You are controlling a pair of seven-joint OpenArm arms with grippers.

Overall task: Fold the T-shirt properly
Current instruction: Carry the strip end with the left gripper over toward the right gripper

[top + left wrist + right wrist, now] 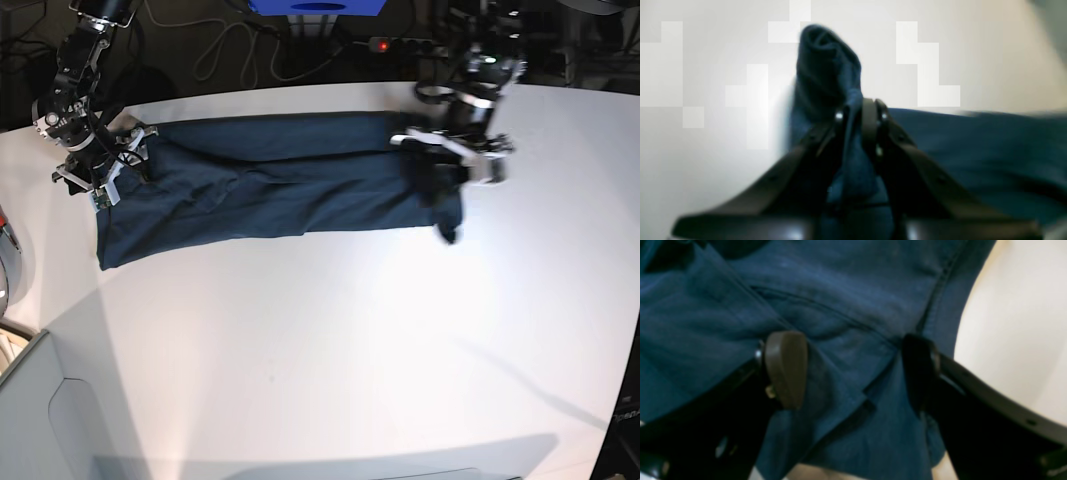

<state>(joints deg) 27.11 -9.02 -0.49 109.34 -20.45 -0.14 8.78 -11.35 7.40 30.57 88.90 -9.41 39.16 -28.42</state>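
Lying along the far edge of the white table (330,340), the T-shirt (270,185) forms a long, dark blue band stretching nearly from the left side to the right. The left gripper (858,111) has its jaws pinched tight on a bunched end of the cloth at the right end of the band, and a fold stands up past the fingertips. The right gripper (853,370) sits at the left end, jaws spread wide, with fabric lying between the fingers (786,368) but not clamped.
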